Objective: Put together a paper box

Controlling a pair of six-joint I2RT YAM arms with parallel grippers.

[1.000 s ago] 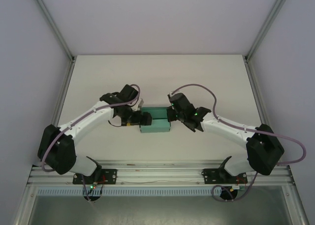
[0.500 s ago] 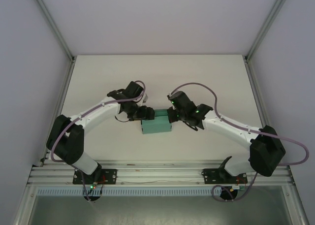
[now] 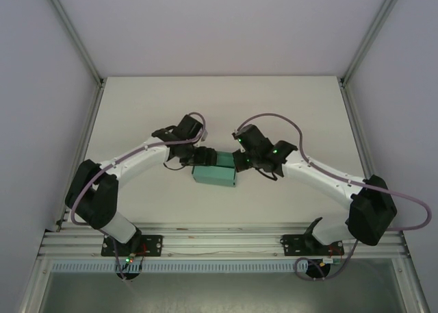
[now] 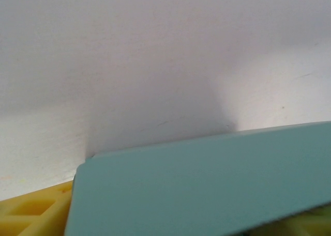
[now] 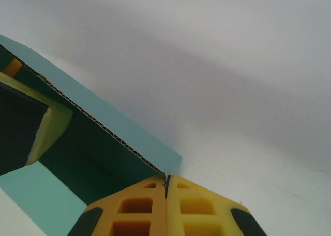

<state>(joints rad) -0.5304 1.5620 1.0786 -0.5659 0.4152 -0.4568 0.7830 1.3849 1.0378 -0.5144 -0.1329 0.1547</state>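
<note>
The paper box is a teal-green, half-folded carton in the middle of the table, between both grippers. My right gripper is shut on the right end of an upright wall; the corrugated edge runs straight into the seam between its yellow fingertips. My left gripper is at the box's back left corner. A teal panel lies across it and hides the gap. One yellow finger shows far to the lower left, so the jaws stand apart. A left finger also shows inside the box.
The white tabletop stretches behind and around the box. Aluminium posts and pale side walls close in the table. A metal rail carrying both arm bases runs along the near edge.
My left gripper has swung from the box's near left side up to its back left corner. The right gripper has turned a little. The box has shifted slightly and now sits a little skewed.
</note>
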